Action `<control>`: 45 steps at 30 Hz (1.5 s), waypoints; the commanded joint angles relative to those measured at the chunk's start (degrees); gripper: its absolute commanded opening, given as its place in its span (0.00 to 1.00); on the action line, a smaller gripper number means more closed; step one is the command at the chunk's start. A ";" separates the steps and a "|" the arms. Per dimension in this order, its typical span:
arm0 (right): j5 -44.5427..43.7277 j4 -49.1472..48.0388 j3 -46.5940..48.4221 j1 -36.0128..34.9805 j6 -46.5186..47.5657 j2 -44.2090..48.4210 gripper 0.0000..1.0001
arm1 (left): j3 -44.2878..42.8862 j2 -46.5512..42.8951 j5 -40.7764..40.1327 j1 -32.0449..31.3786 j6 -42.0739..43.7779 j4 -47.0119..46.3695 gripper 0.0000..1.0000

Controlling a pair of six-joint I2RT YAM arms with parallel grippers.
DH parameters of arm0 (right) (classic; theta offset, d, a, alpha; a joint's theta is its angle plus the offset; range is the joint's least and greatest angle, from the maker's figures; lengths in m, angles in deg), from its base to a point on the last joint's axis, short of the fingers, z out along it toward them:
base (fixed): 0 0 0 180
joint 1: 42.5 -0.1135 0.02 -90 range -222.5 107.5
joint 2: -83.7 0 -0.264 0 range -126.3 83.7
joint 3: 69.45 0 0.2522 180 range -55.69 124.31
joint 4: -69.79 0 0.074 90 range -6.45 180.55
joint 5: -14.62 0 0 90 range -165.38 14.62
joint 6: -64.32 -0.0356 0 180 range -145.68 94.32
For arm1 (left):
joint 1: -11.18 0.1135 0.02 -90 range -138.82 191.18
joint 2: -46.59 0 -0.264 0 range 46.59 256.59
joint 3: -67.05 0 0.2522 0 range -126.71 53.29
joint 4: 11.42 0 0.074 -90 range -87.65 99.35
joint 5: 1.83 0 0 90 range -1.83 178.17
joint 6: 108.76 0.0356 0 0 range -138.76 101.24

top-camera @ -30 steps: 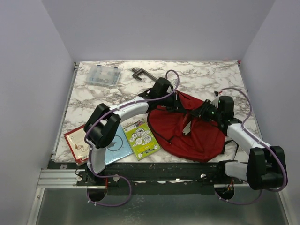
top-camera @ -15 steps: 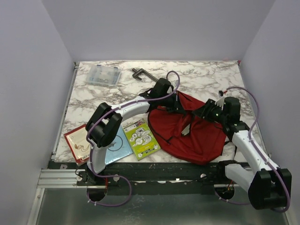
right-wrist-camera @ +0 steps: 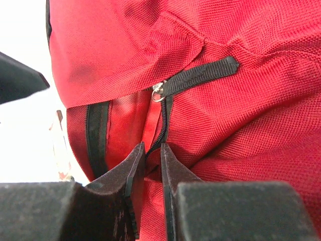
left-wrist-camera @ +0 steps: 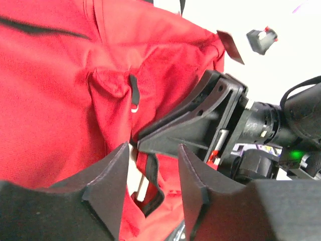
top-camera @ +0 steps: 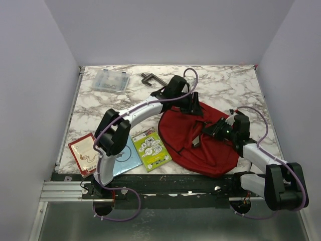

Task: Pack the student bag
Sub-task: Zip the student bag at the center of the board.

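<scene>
The student bag [top-camera: 200, 145], a large red fabric backpack, lies flat on the table's right half. My left gripper [top-camera: 193, 107] hovers over the bag's far edge. In the left wrist view it [left-wrist-camera: 153, 173] stands open, with red fabric and the dark-edged bag opening [left-wrist-camera: 150, 193] below the fingers and nothing between them. My right gripper [top-camera: 208, 131] sits over the middle of the bag. The right wrist view shows it [right-wrist-camera: 152, 159] slightly open at the bag's fabric at the dark zip line [right-wrist-camera: 163, 130], just below the black zip pull [right-wrist-camera: 200, 75].
A clear plastic box [top-camera: 109, 81] and a black clamp [top-camera: 149, 78] lie at the back. A green booklet [top-camera: 150, 148], a blue book [top-camera: 125, 159] and a red book [top-camera: 83, 153] lie left of the bag, near the front edge.
My left gripper has opened, let go of the bag's far edge and moved a little farther back. My right gripper swung right and came back to the bag's zip edge, still slightly open.
</scene>
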 commanded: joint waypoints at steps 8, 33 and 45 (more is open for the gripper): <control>-1.76 6.40 7.02 3.84 -1.29 -0.60 0.36 | -13.81 8.18 -4.09 0.21 8.10 11.39 0.51; 2.96 -1.96 7.59 10.54 -16.52 -14.36 0.40 | 0.97 3.45 1.96 -0.29 -1.26 -4.58 0.07; -0.52 -15.71 6.22 10.11 -28.17 -22.73 0.39 | 0.87 3.87 2.14 -0.46 -2.25 -4.67 0.06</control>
